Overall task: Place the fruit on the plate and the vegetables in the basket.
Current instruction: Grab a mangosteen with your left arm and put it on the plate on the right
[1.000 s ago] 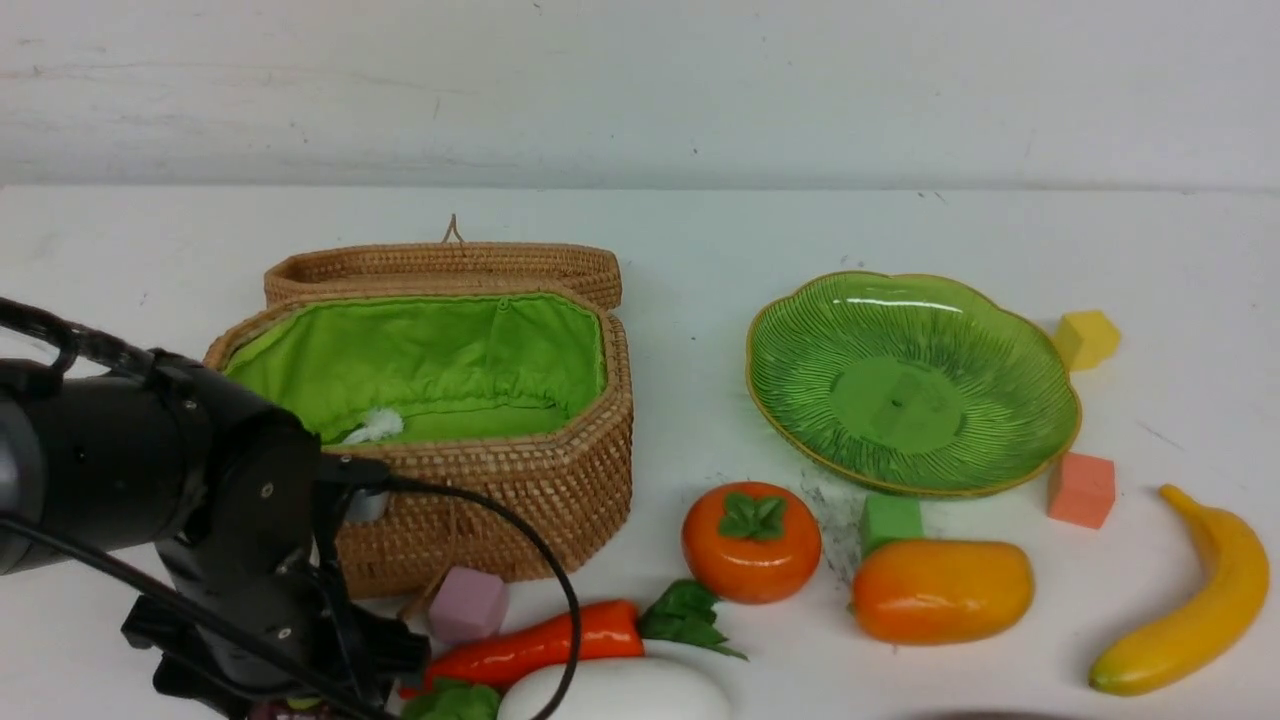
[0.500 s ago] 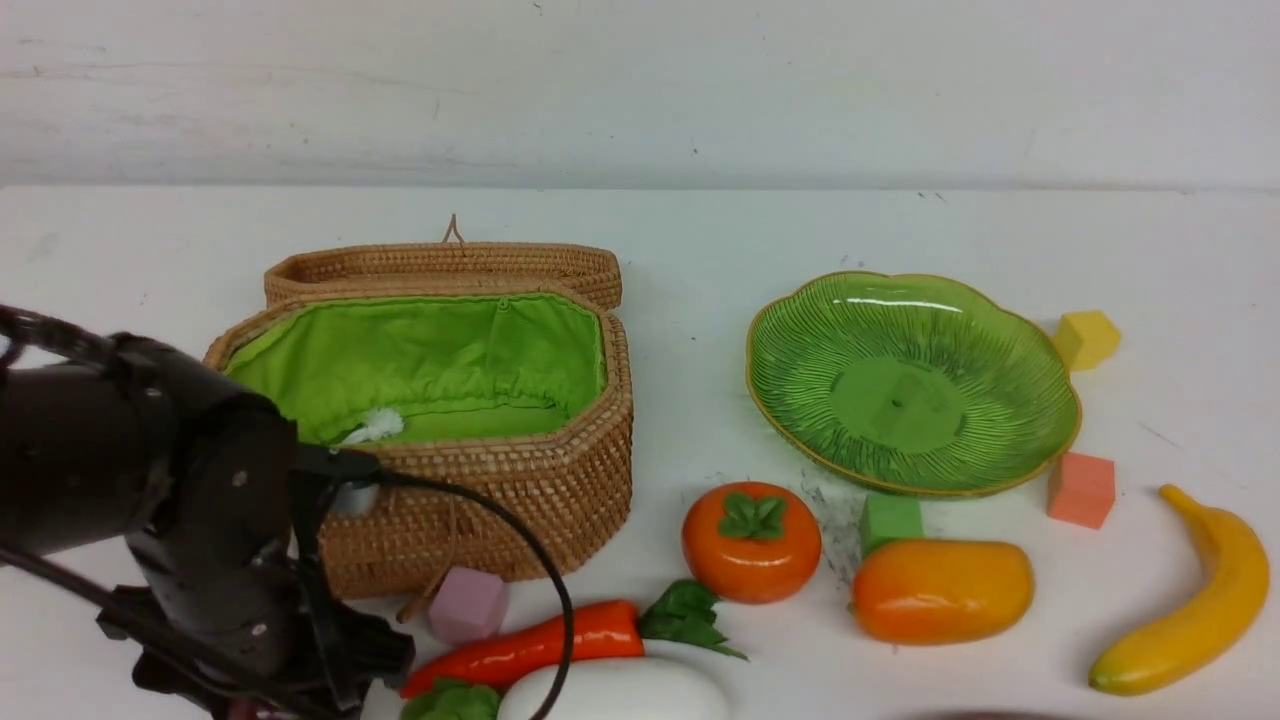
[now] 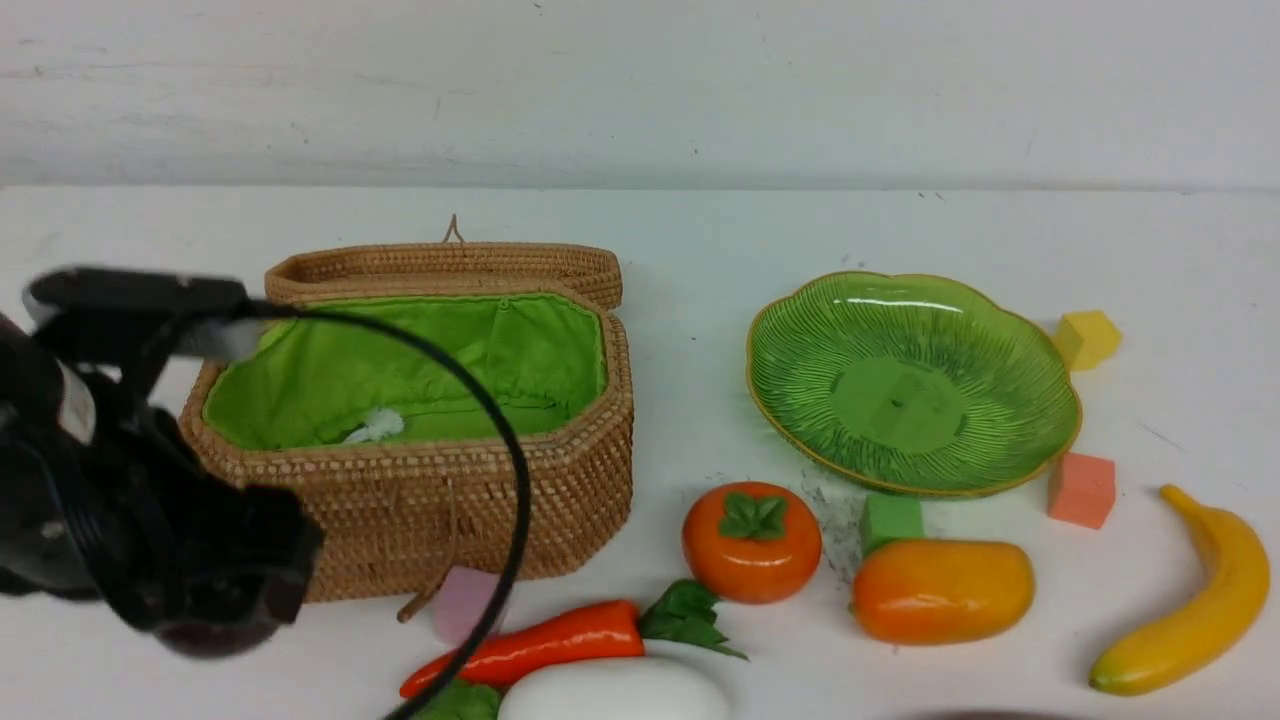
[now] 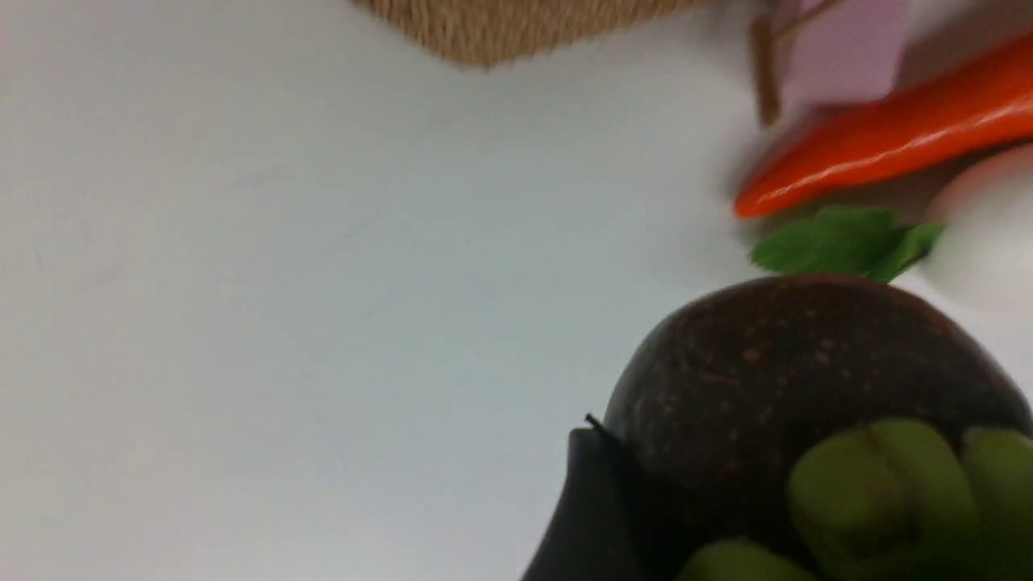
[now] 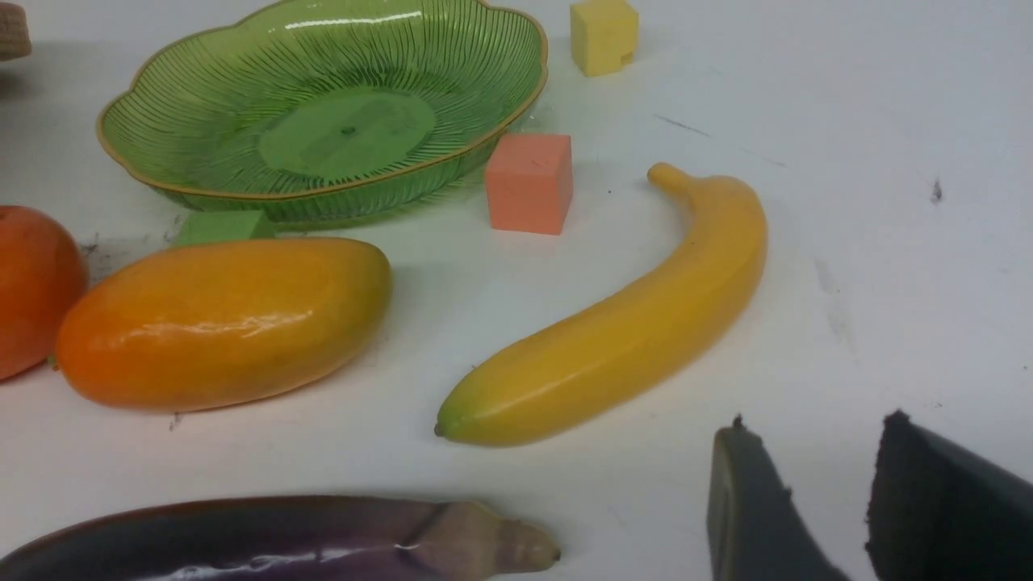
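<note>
Mangosteen clamped in left gripper, right gripper jaws apart, near banana and eggplant.

Prob. robot lab, plain white table, bare wall, toy carrot, foam cube

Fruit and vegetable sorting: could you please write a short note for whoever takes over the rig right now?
Left tool: shut on the mangosteen, by the basket.
Right tool: open, empty, near the eggplant.
On the table: persimmon, mango, banana, carrot, radish, eggplant.
Done: nothing yet; plate bare, no vegetable seen in the basket.
Left: mangosteen and other fruit to plate, vegetables to basket.
</note>
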Tool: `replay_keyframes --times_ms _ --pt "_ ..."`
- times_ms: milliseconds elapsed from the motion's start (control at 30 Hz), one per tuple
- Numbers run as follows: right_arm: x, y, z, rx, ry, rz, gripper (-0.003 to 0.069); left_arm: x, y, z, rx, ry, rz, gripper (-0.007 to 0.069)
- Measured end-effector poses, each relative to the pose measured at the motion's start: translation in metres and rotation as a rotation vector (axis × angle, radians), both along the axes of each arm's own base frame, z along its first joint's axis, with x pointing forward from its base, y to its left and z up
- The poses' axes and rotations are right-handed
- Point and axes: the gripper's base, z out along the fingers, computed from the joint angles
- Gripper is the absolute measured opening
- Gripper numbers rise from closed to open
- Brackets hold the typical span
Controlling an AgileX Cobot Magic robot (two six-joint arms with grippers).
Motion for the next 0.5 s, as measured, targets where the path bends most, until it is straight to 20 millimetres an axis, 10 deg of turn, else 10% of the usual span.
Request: replay_keyframes --times_ms 300,500 --pt "0.0 0.0 0.0 0.0 0.0 0.0 0.0245 0.038 -0.028 0.075 -0.165 -0.199 -0.102 0.0558" --pt "0.0 0.0 0.0 0.0 0.0 0.0 0.0245 0.093 -0.073 0.065 -0.262 -0.132 -0.243 0.0558"
